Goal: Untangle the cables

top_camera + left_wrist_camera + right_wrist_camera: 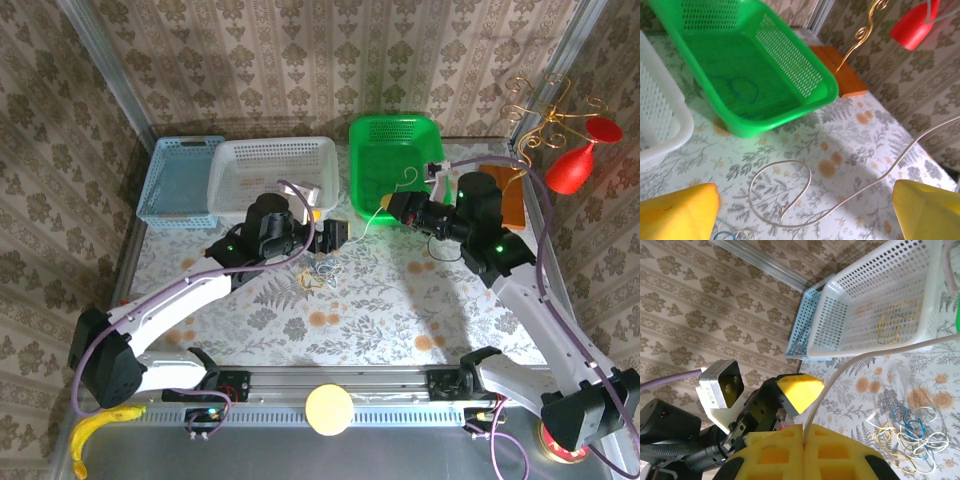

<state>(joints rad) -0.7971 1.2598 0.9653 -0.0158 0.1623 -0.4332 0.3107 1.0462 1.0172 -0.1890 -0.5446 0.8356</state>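
Counting three baskets [185,141] [275,142] [395,121], one cable clump [912,435], one separate pale cable [785,161].

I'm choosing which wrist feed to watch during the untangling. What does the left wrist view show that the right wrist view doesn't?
Left wrist, not right: the green plastic basket with a thin blue cable loop inside. Right wrist, not left: the pale blue basket, a yellow cable loop in the white perforated basket, and the right gripper shut on the long pale cable. Both: that white basket, that pale cable, and the tangled clump of cables, just its edge in the left wrist view.
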